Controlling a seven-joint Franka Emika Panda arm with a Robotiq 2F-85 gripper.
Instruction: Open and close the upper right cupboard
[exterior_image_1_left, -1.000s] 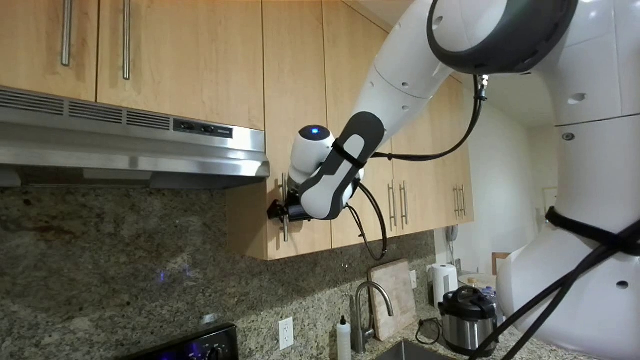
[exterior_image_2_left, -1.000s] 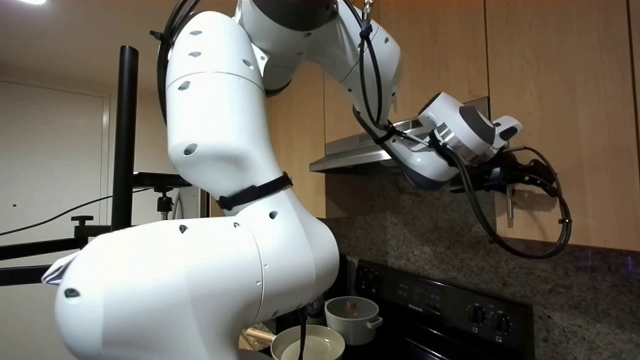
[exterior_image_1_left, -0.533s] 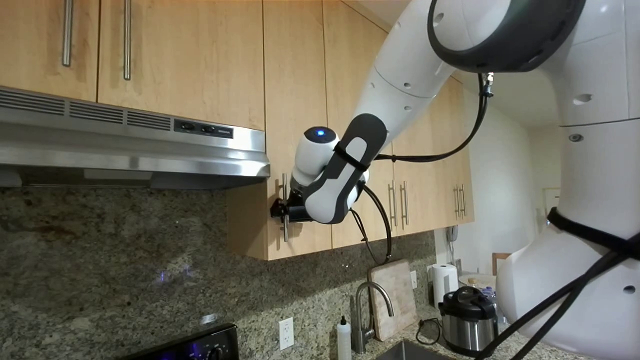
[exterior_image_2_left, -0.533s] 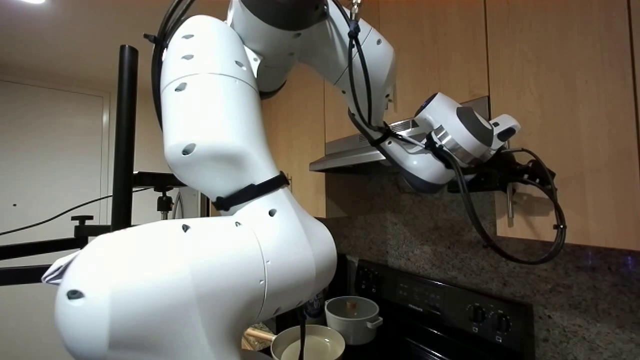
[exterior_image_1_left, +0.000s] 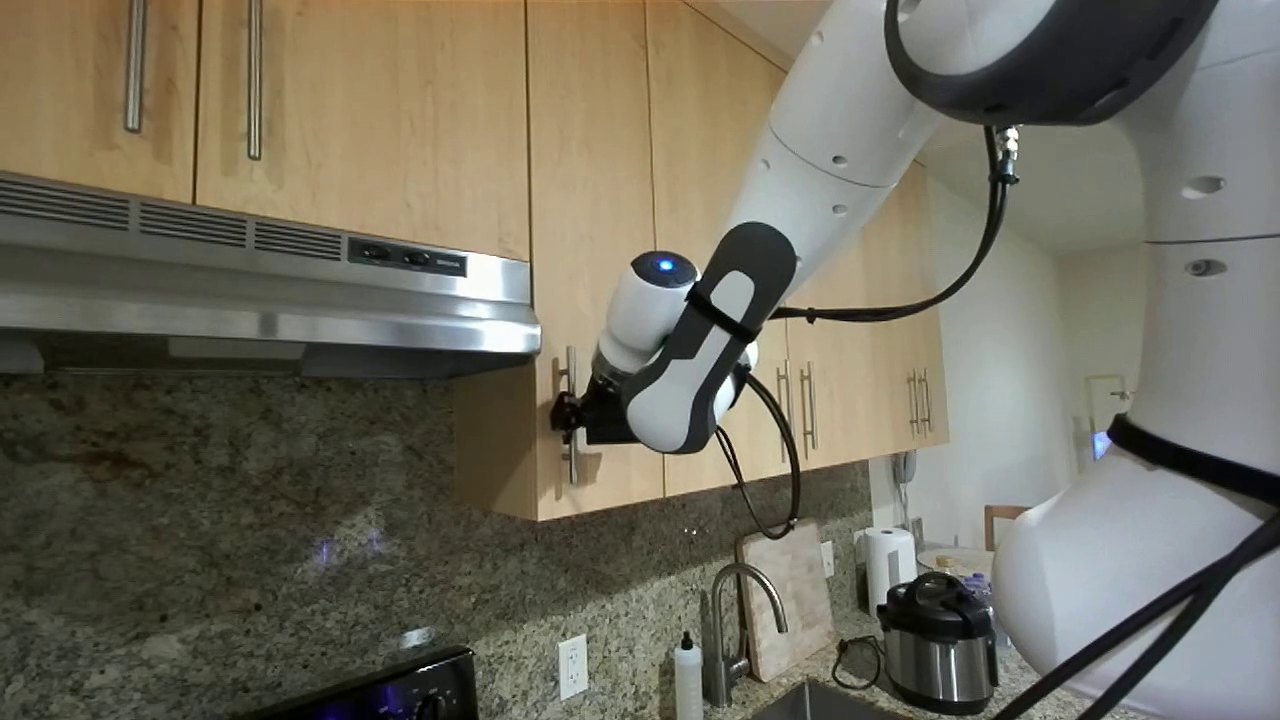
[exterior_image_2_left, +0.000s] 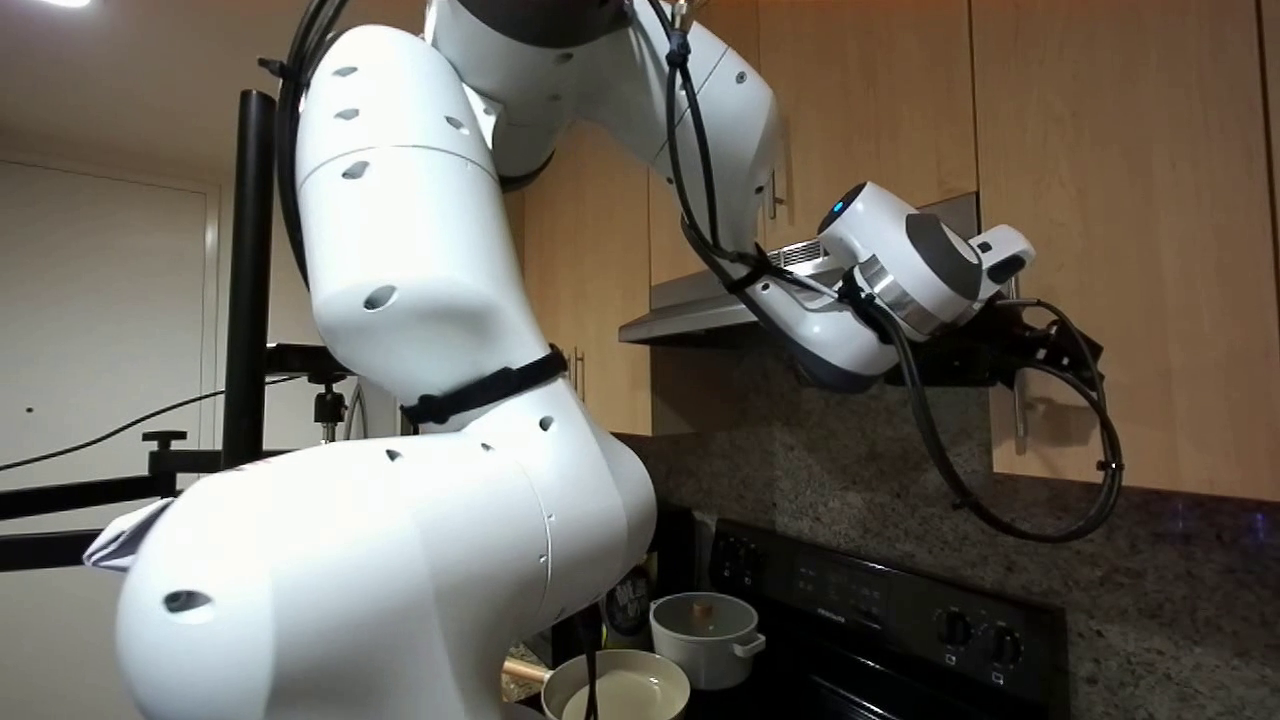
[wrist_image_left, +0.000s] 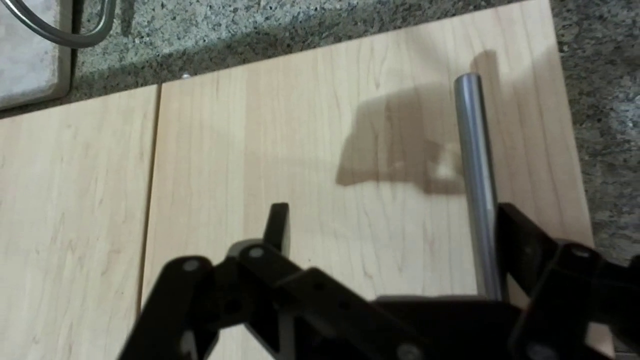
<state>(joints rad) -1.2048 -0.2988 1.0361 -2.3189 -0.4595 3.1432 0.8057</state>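
The tall, narrow light-wood wall cupboard (exterior_image_1_left: 590, 180) hangs beside the long stainless-steel range hood (exterior_image_1_left: 270, 320), its flat door closed. Right in front of the lower part of that door is the black two-fingered hand (wrist_image_left: 395, 235), carried by the glossy white robot arm (exterior_image_1_left: 830, 150). Its fingers are spread wide, one on each side of the slim, round, silver-metal bar handle (wrist_image_left: 475, 165), which stands between them ungripped. In the wrist view the finger on the range-hood side lies right alongside the handle; whether the two touch cannot be told. The opposite finger is well apart from the handle, in front of plain wood. In an exterior view the hand crosses the handle (exterior_image_1_left: 573, 465) near mid-length, and the metal shows above and below it. The wrist view has the cupboard's bottom edge running across its upper part, with grey speckled stone wall (wrist_image_left: 200, 30) past it, a thin seam between the cupboard and the neighbouring light-wood door (wrist_image_left: 65, 210), and part of a curved metal faucet (wrist_image_left: 75, 41) in a corner.
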